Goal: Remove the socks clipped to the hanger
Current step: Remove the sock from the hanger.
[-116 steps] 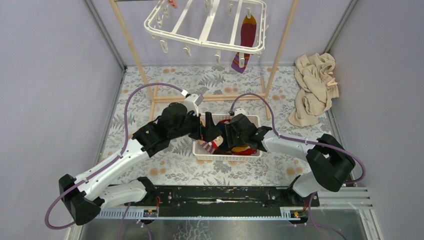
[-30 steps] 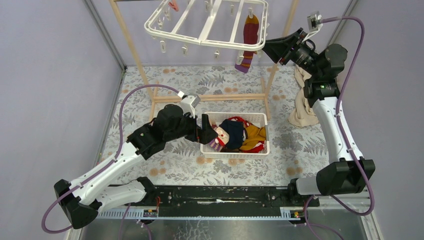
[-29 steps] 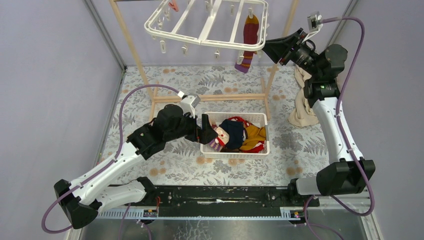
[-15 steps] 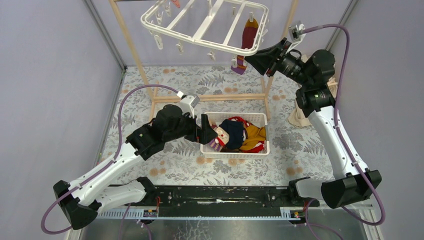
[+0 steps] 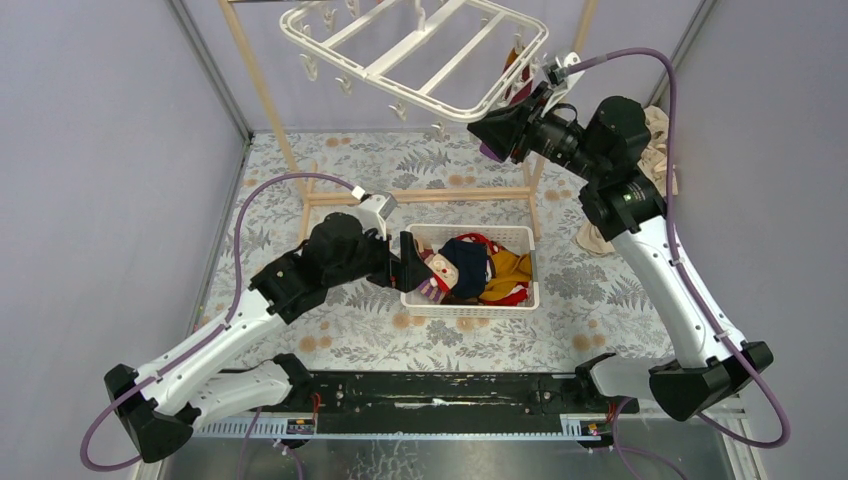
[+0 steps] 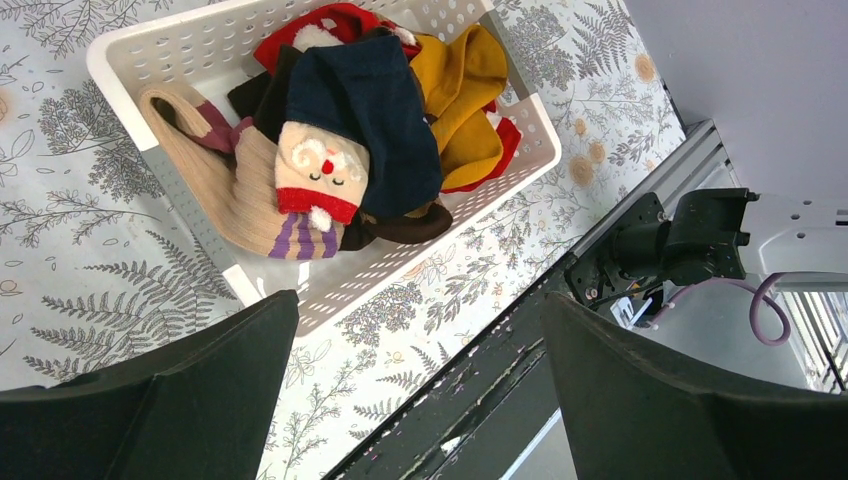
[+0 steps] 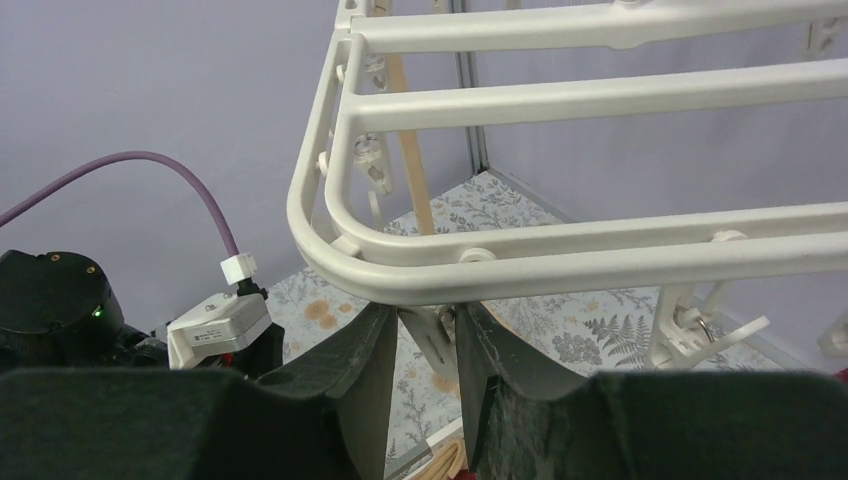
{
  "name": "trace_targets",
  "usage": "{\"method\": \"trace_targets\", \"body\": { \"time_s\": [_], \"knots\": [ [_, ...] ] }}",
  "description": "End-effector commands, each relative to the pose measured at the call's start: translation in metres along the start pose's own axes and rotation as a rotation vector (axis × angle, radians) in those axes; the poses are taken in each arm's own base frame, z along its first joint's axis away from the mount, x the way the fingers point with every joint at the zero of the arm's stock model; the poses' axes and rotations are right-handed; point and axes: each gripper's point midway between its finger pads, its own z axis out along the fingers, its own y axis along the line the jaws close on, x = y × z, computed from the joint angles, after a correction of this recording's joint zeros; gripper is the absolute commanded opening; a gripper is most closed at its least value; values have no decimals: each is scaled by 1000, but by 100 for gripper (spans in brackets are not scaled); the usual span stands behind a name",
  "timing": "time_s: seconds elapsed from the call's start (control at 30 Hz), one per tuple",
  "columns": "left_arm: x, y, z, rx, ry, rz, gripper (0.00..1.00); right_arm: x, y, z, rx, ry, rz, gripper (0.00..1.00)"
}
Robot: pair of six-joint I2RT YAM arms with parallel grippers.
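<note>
glossy white plastic hanger (image 7: 600, 105), soft knitted socks (image 6: 375, 110), perforated plastic basket (image 6: 150, 45).

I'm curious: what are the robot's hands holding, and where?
Right gripper apparently pinches a small white plastic clip under the white hanger's rim; left gripper: nothing.

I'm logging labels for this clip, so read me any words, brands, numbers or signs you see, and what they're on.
None readable. The Santa-face sock in the basket shows a picture only; the hanger carries no print.
</note>
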Motion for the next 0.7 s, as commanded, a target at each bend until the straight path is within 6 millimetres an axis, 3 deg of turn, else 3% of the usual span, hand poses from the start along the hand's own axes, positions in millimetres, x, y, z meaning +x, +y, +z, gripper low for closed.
{"method": "trace_targets", "body": {
  "time_s": [0.0,0.27,0.67],
  "knots": [
    [-2,-2,-4,10,-23,6,98,-30,18,-2,4,-48,-79,34],
    [1,0,-7,5,-28,5,99,-30,43,21,-20,-11,-131,34],
    [4,4,-10,-5,-33,1,98,-21,63,58,-9,52,-190,34]
  ]
}}
